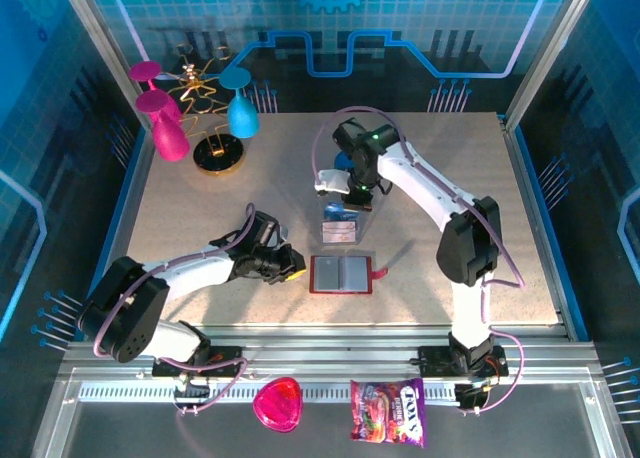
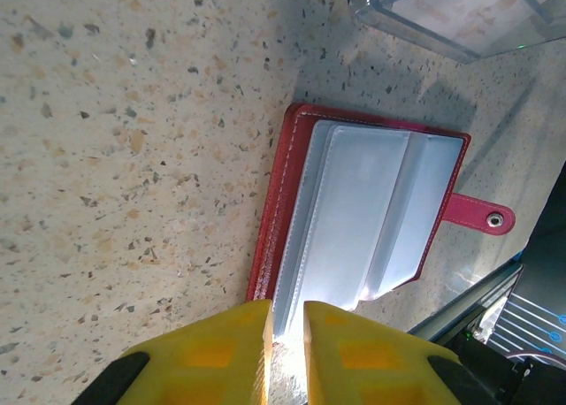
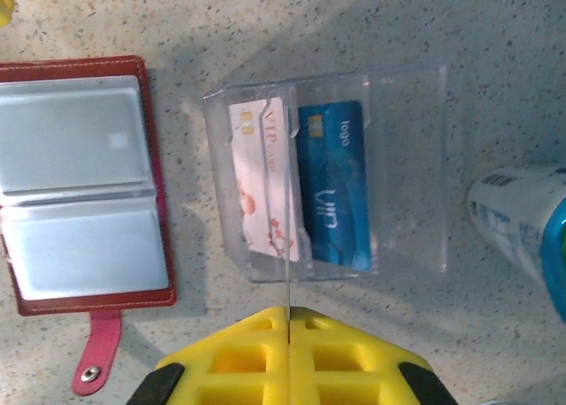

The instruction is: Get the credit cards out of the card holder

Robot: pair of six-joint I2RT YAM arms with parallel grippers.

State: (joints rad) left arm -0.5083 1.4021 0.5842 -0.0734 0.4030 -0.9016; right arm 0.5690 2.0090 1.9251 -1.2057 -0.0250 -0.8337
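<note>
The card holder [image 1: 341, 275] is laid open on the table [image 1: 200, 208], near the middle and toward the near edge. Its pale pockets are turned up. Its little strap [image 1: 380, 272] is stuck out on the right side. Whether any cards are inside the pockets cannot be told.

The left gripper [image 2: 285, 332] is laid low at the left end of the card holder. Its yellow jaws are set narrow, and the edge of the card holder is just beside them.

A clear tray [image 3: 411, 157] is placed just beyond the card holder, on its far side, with a small gap between the two. Two of the credit cards are seen lying in the tray. A pinkish-white card [image 3: 261, 179] is kept in the part next to the card holder. A blue card [image 3: 334, 184] is kept in the next part, just beside it.

The right gripper [image 3: 288, 313] is held over the tray. Its jaws are pressed together on a thin card [image 3: 287, 237], which is seen from its edge as a fine line. The line is set over the place where the two other cards meet. The colour of this card cannot be told.

A white and blue bottle [image 3: 522, 228] is stood just past the tray on the far side. A pink heart dish [image 1: 277, 404] and a candy bag [image 1: 388, 413] are laid at the very near edge, in front of the arms.
</note>
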